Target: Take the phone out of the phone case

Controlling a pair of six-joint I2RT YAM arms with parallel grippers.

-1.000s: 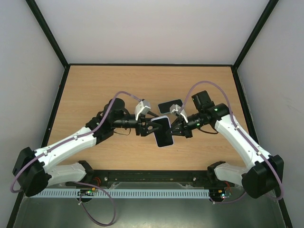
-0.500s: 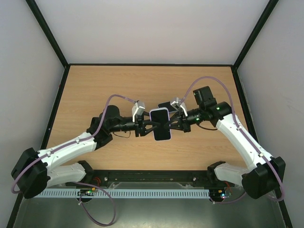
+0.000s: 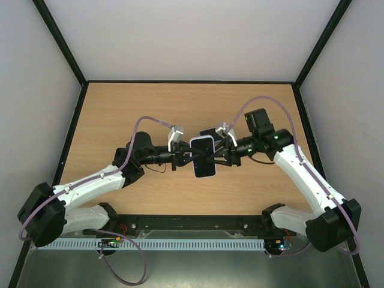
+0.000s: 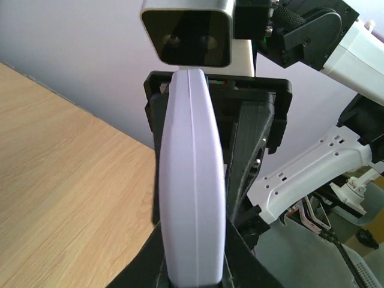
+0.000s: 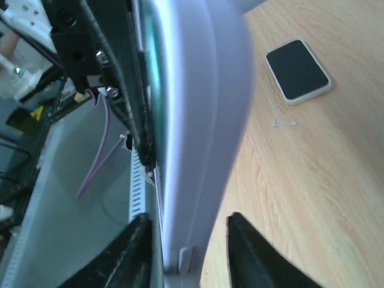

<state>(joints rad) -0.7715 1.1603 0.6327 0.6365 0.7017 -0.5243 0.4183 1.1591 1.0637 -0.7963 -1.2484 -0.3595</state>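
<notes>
Plainly, everything turns on how the pale lilac, round-cornered phone case (image 3: 204, 175) sits between the two arms. It is held clear of the light wooden desk (image 3: 120, 114) near the middle, lying flat, with the black-screened phone (image 3: 203, 157) seated in it and facing up. Its long axis runs from the near edge toward the far one, a touch skewed, so each long side faces one arm.

The left gripper (image 3: 189, 158) comes in from the left and is closed on the phone case. In the left wrist view the lilac edge rises from between its black fingers (image 4: 141, 273), both snug against it. The right gripper (image 3: 217, 156) meets the opposite long side, narrow and straddling the edge. One finger lies against the screen face, and the other (image 5: 249, 252) sits just beside the case's back with a thin sliver of desk showing between, so it is not clamping. Neither arm is nearer; they face each other across the short axis.

To part the two, I judge that one gripper must hold the case rim alone while the other pushes the phone out. A grip across both layers would lock them together. Open room lies below and toward the near edge. A small black slab with a pale rim (image 5: 298, 71) lies on the desk just beyond the right gripper, so drifting that way risks a bump.
</notes>
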